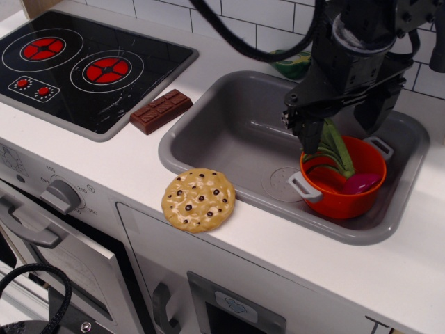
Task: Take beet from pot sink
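A white toy kitchen counter [292,243] fills the single view, backed by white wall tiles, with a black two-burner hob [83,66] at about ten o'clock and oven knobs and handles along the front below. The grey sink [229,132] is set into the counter right of centre; its moulded drain circle shows on the floor just left of the orange-red pot [334,198], which stands at the sink's four o'clock corner with its light-grey handles pointing to roughly eight and two o'clock. Inside the pot lies the beet [360,183], its magenta bulb resting against the wall at about four o'clock and its green leaves fanning upward toward twelve o'clock, past the rim. The black gripper [341,132] hangs directly above the pot, its two fingers spread apart, the left one overlapping the leaves; whether it actually touches them cannot be told. It holds nothing yet. On the counter a chocolate bar [161,110] lies at the sink's ten o'clock and a chocolate-chip cookie [198,200] sits at its seven o'clock edge; a green toy [292,64] is partly hidden behind the arm. The likely trouble: closing on the thin leaves alone could let the glossy bulb slip free, or a finger could catch the pot's rim and drag or tip the light pot.
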Robot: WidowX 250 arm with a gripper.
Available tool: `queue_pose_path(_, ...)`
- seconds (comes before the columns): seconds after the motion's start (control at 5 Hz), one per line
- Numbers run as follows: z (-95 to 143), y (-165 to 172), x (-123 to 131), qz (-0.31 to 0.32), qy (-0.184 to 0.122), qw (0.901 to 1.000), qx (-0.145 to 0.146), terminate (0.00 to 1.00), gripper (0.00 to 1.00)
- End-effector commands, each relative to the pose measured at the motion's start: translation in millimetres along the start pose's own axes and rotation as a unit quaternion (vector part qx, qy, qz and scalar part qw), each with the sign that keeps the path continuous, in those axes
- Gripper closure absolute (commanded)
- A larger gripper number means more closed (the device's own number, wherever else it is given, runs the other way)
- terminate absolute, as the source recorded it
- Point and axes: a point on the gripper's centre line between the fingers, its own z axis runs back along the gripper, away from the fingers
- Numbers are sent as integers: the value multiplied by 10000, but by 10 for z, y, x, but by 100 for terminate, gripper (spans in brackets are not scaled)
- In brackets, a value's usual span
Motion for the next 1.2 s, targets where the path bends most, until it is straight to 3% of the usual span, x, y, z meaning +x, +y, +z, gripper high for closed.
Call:
queue_pose_path(0.0,0,0,0,0,0,10000,0,0,0)
queue_pose_path(0.2,-154,-100,64,503,-358,9979,201,0,0)
queue_pose_path(0.6,-385,-254,132,1033,-773,9916,33,0,0)
queue_pose_path(1.0,-602,-371,67,1388,-858,9865,118,0,0)
